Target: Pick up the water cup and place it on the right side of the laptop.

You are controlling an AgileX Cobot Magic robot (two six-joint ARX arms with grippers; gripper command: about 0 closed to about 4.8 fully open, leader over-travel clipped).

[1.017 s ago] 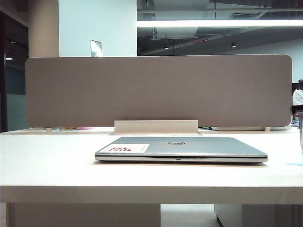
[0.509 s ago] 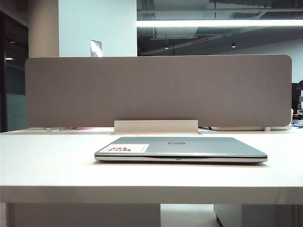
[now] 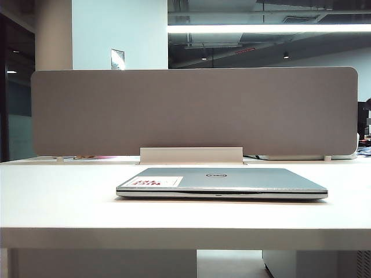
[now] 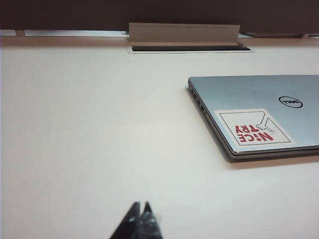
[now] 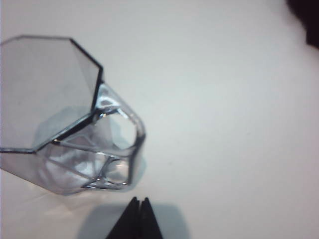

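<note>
While the thin silver-grey closed laptop (image 3: 221, 182) lay centred on the white table (image 3: 58, 202) in the exterior view, neither arm showed there. The left gripper (image 4: 140, 211), fingers together, hovered with the laptop at two o'clock. The right gripper (image 5: 139, 205), fingers together, hung beside the transparent grey-blue faceted plastic water cup (image 5: 60, 114), its handle (image 5: 122, 149) nearest, untouched.

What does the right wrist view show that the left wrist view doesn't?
Only the right wrist view shows the water cup, standing on the table with its handle toward the shut right claw, which is not touching it. Only the left wrist view shows the closed laptop with its white sticker, a raised cable flap behind it, and the shut left claw. Both show the pale table and dark, closed claw tips.
</note>
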